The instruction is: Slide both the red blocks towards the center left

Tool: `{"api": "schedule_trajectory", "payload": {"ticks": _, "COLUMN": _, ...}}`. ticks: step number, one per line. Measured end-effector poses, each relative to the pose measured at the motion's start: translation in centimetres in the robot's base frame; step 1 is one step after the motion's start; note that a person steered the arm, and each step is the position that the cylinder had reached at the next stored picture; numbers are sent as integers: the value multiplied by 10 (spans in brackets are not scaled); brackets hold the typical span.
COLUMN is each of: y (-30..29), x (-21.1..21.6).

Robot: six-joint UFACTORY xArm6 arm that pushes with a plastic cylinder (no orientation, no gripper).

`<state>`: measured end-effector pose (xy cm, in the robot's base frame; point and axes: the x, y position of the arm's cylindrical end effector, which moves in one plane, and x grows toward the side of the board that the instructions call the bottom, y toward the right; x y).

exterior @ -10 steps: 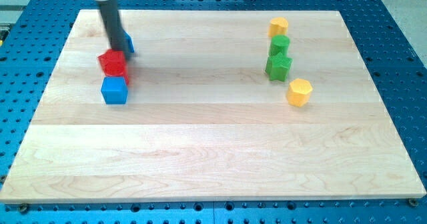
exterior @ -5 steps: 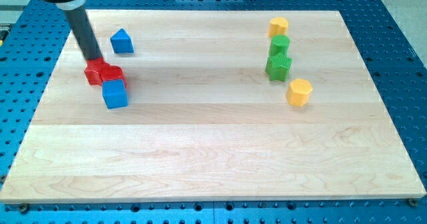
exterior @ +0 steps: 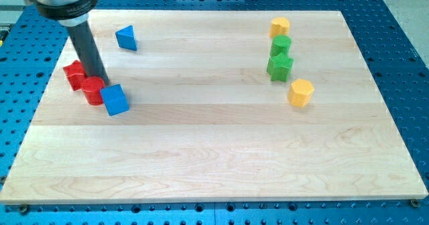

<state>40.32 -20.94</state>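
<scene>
My tip point(exterior: 100, 78) is a bare rod end with no jaws to open or close, so it holds nothing; it can only push. It stands at the view's left of the wooden board point(exterior: 214, 158), touching or just beside the red cylinder point(exterior: 93, 90), which lies immediately below it toward the view's bottom. The second red block point(exterior: 74, 75), shape unclear, sits just to the view's left of the tip and appears to touch the cylinder. A blue cube point(exterior: 115, 99) lies just below and to the view's right of the tip, against the cylinder. A blue triangular block point(exterior: 126, 37) is above the tip, apart from it. Two green blocks point(exterior: 280, 57) and two yellow blocks point(exterior: 301, 92) are well away to the view's right. Assessment: both reds already occupy the centre-left region, slightly high; little work appears left. No brands, labels or writing are legible.
</scene>
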Motion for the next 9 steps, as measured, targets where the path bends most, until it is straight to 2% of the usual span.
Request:
{"api": "schedule_trajectory", "payload": {"ticks": 1, "y": 24, "x": -22}}
{"api": "schedule_trajectory", "payload": {"ticks": 2, "y": -20, "x": -14}}
{"api": "schedule_trajectory", "payload": {"ticks": 3, "y": -18, "x": -8}}
{"api": "schedule_trajectory", "payload": {"ticks": 4, "y": 22, "x": -13}}
{"api": "schedule_trajectory", "payload": {"ticks": 6, "y": 2, "x": 20}}
{"api": "schedule_trajectory", "payload": {"ticks": 7, "y": 11, "x": -8}}
{"api": "schedule_trajectory", "payload": {"ticks": 9, "y": 128, "x": -127}}
